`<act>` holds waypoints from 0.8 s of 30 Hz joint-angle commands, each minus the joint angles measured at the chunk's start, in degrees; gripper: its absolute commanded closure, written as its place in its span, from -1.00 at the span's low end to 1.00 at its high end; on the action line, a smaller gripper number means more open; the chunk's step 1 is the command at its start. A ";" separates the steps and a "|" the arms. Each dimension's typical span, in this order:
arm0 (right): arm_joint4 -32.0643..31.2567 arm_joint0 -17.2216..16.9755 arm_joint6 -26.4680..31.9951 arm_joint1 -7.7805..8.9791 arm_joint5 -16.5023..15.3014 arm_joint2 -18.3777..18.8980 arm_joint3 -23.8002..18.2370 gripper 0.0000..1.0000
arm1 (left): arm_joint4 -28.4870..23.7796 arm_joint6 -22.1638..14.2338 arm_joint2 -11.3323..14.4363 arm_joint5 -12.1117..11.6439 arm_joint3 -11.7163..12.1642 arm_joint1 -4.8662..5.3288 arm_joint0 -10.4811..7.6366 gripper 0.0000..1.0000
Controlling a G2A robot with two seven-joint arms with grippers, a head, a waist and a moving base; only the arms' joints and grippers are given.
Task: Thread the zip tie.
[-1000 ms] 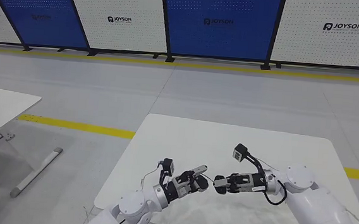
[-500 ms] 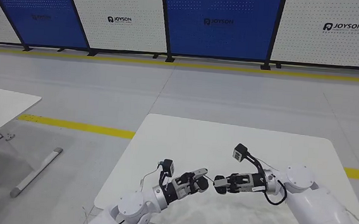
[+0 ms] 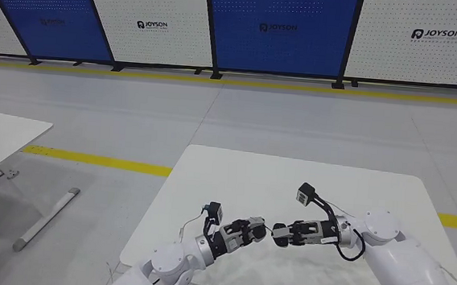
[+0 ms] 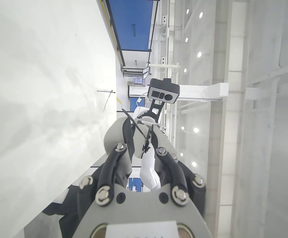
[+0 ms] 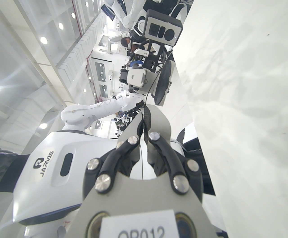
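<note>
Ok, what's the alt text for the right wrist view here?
The right gripper is shut on a thin black zip tie, over the white table. Just beyond its tips, the left arm's wrist camera faces back.

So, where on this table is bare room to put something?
Free: the patch between the far edge of the table and the grippers. Crowded: the near middle, where left gripper and right gripper meet at the zip tie. One loose tie lies on the table.

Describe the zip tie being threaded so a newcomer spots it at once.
Above the white table, the left gripper and right gripper face each other. The zip tie is the thin black strip between them, pinched in the right gripper's fingers, unlike the loose black strip lying flat.
</note>
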 commanded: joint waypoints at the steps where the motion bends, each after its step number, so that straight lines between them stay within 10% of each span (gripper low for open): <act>1: 0.00 0.00 0.00 0.00 0.00 0.00 0.00 1.00 | 0.08 0.00 0.07 0.03 0.01 -0.01 -0.01 0.78; 12: -0.48 -0.61 -1.31 0.01 0.27 0.09 -0.90 1.00 | 0.61 -0.30 0.32 -0.24 -0.12 0.00 0.19 1.00; 15: -1.60 -1.42 -1.78 0.33 0.84 0.97 -2.30 0.02 | 0.70 -0.37 0.18 -0.53 -0.41 0.04 0.47 1.00; 16: -1.81 -1.62 -1.73 0.47 0.93 1.35 -2.57 -0.94 | 0.71 -0.33 0.12 -0.68 -0.54 0.05 0.60 1.00; 24: -0.55 -4.74 -1.04 2.01 0.54 6.01 -3.59 -1.00 | 2.94 6.43 -0.03 -2.98 -1.37 -0.20 1.72 1.00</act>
